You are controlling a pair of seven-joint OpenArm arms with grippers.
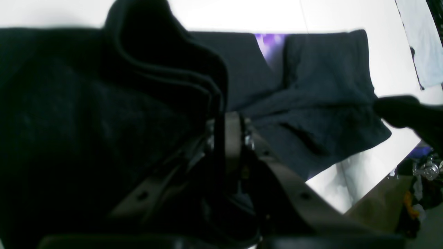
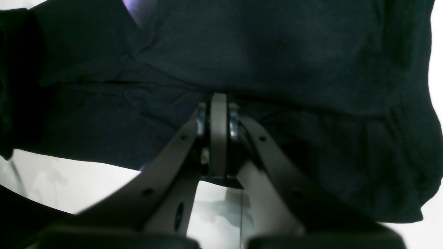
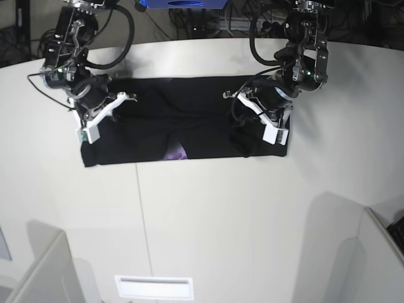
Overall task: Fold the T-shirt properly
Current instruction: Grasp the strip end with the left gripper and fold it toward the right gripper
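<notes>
The black T-shirt [image 3: 189, 120] lies as a long folded band across the white table [image 3: 208, 221]. A bit of its purple print [image 3: 175, 153] shows at the front edge. My left gripper [image 3: 276, 134] is at the band's right end. In the left wrist view it [image 1: 230, 135] is shut on bunched black cloth [image 1: 322, 86] that rises in folds above the fingers. My right gripper [image 3: 86, 134] is at the band's left end. In the right wrist view it [image 2: 218, 117] is shut on the shirt's edge [image 2: 277, 52], well above the table.
Grey partitions stand at the front left [image 3: 44, 271] and front right [image 3: 379, 252]. A white vent plate [image 3: 154, 287] sits at the front edge. Cables and gear [image 3: 189, 16] lie behind the table. A pale cloth [image 1: 422, 41] hangs past the table's left side.
</notes>
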